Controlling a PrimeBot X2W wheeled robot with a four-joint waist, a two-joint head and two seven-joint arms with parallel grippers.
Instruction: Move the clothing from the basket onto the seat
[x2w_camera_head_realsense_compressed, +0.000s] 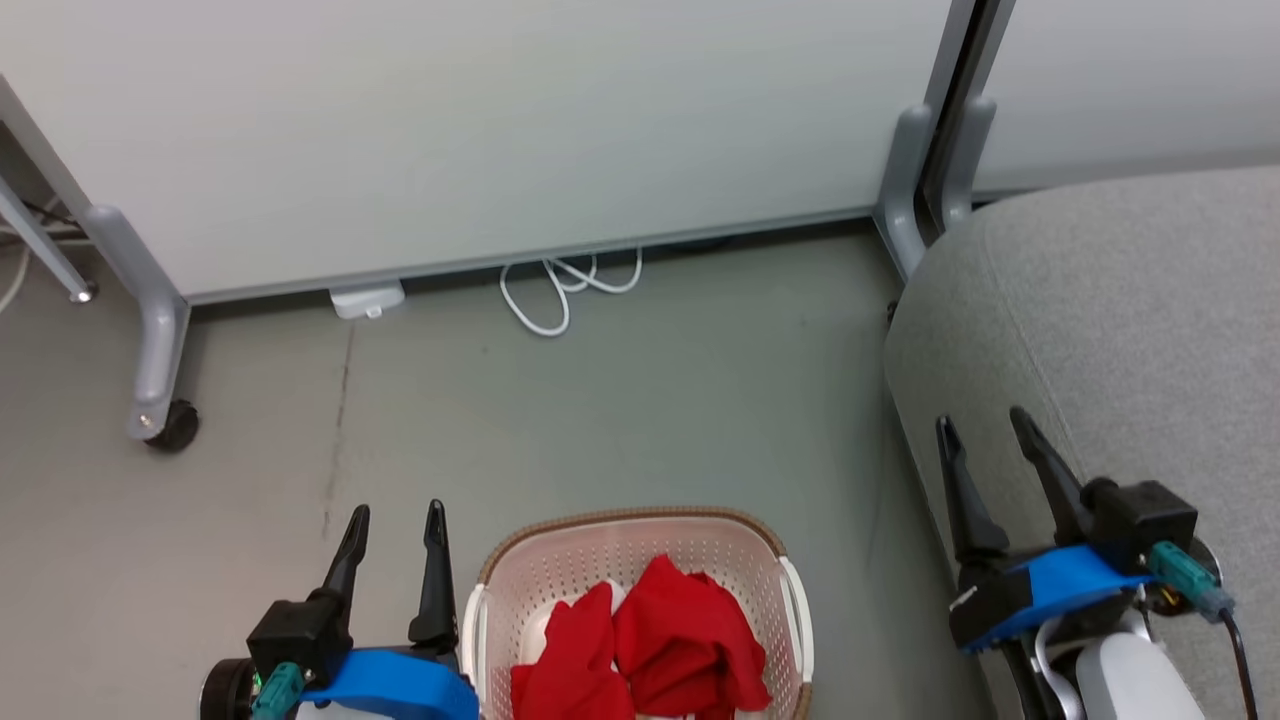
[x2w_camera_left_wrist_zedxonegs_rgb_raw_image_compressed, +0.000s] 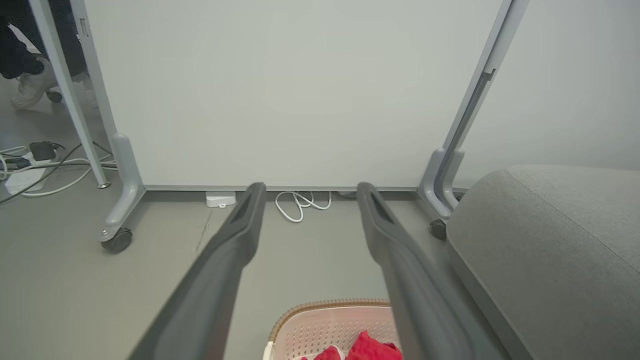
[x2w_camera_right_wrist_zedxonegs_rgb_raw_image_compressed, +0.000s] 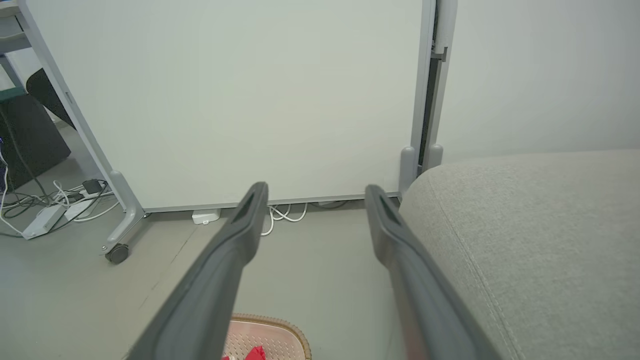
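Note:
The cream-white basket (x2w_camera_head_realsense_compressed: 640, 530) with a brown rim stands on the floor at the bottom centre of the head view. Red clothing (x2w_camera_head_realsense_compressed: 650, 645) lies bunched inside it. The grey seat (x2w_camera_head_realsense_compressed: 1130, 330) fills the right side. My left gripper (x2w_camera_head_realsense_compressed: 396, 512) hangs open just left of the basket, empty. My right gripper (x2w_camera_head_realsense_compressed: 982, 418) is open over the seat's front edge, also empty. In the left wrist view the basket (x2w_camera_left_wrist_zedxonegs_rgb_raw_image_compressed: 325, 322) and clothing (x2w_camera_left_wrist_zedxonegs_rgb_raw_image_compressed: 370, 347) sit below the open gripper (x2w_camera_left_wrist_zedxonegs_rgb_raw_image_compressed: 310, 187), with the seat (x2w_camera_left_wrist_zedxonegs_rgb_raw_image_compressed: 555, 245) at right. The right wrist view shows the gripper (x2w_camera_right_wrist_zedxonegs_rgb_raw_image_compressed: 315, 187), basket (x2w_camera_right_wrist_zedxonegs_rgb_raw_image_compressed: 265, 335) and seat (x2w_camera_right_wrist_zedxonegs_rgb_raw_image_compressed: 525, 235).
A pale partition panel (x2w_camera_head_realsense_compressed: 470, 130) on grey wheeled legs (x2w_camera_head_realsense_compressed: 165, 400) stands behind the basket. A white cable (x2w_camera_head_realsense_compressed: 560, 285) and small white box (x2w_camera_head_realsense_compressed: 367, 300) lie at its foot. More cables and a power strip (x2w_camera_left_wrist_zedxonegs_rgb_raw_image_compressed: 25, 175) lie far left, near a person's shoes (x2w_camera_left_wrist_zedxonegs_rgb_raw_image_compressed: 30, 87).

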